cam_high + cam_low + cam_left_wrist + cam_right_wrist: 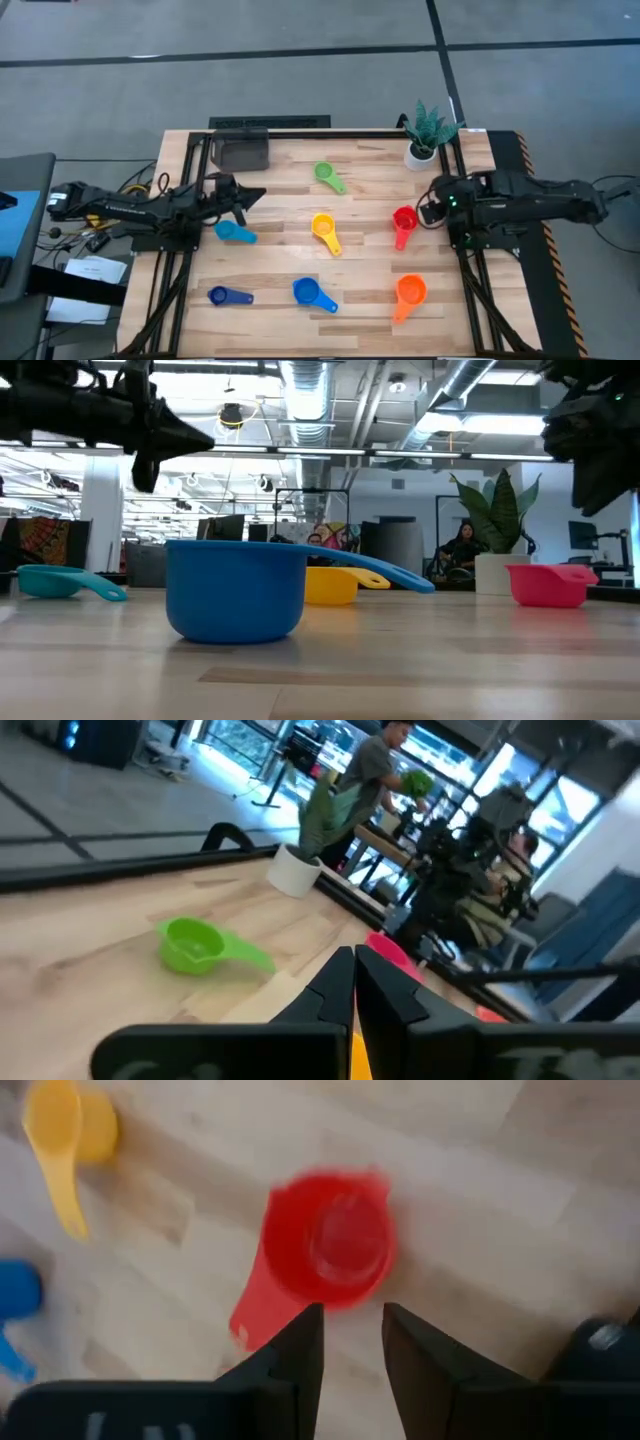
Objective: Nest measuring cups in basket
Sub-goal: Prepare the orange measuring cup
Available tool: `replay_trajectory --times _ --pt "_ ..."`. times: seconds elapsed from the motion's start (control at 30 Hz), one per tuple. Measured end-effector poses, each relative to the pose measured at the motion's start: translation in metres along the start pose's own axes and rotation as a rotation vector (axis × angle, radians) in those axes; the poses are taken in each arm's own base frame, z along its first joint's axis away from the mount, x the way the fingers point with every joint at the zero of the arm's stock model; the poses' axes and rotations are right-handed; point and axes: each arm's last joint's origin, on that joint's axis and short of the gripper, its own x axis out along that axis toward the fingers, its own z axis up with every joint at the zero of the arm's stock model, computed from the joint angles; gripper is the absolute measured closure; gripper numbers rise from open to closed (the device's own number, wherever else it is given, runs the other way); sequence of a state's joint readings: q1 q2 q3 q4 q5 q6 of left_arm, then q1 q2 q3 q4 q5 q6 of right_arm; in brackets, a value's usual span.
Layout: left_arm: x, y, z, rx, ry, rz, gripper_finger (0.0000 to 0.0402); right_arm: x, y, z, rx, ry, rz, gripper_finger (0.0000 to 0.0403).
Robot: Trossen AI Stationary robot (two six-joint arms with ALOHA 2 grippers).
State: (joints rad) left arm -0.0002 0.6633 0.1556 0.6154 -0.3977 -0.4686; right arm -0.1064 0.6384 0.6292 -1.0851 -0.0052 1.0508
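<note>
The dark grey basket (243,150) sits at the table's eleven o'clock corner, against the black frame rail, with bare wood on its inner side. All seven measuring cups lie apart on the wooden table (365,300), none in the basket. The green cup (324,173) is at twelve o'clock of the yellow cup (322,226), which lies mid-table. The red cup (404,219) lies toward three o'clock. The light blue cup (228,230) lies toward nine o'clock. Along the six o'clock edge run the dark blue cup (219,295), the blue cup (306,291) and the orange cup (410,290), each with clear wood around it.

The right gripper (350,1335) hangs well above the table, on the three o'clock side of the red cup, fingers apart with a gap between them, holding nothing. The left gripper (252,196) waits at the nine o'clock edge, above the light blue cup, its fingers pressed together and empty.

A white potted plant (428,135) stands at the one o'clock corner. People show in the room behind.
</note>
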Motion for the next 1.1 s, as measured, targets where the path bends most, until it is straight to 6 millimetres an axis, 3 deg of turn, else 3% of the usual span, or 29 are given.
replay_trajectory --times 0.3,0.5,0.63,0.77,1.1 --pt "0.017 -0.008 0.003 0.102 0.076 0.076 0.0330 0.015 0.017 -0.010 -0.035 0.160 -0.027 0.0207" --pt "0.019 -0.009 0.003 0.021 0.072 0.070 0.0294 0.017 0.022 -0.018 -0.065 0.156 -0.034 0.0208" --pt "0.026 -0.020 0.015 -0.044 0.026 0.033 0.0290 0.016 0.030 -0.021 -0.099 0.173 0.048 0.0216" --pt "0.053 -0.049 0.023 0.067 0.096 -0.019 0.0295 0.002 0.036 -0.021 -0.196 0.212 0.084 0.0220" --pt "0.142 -0.106 0.002 0.166 0.215 -0.019 0.0296 -0.012 0.038 -0.031 -0.261 0.254 0.070 0.0218"
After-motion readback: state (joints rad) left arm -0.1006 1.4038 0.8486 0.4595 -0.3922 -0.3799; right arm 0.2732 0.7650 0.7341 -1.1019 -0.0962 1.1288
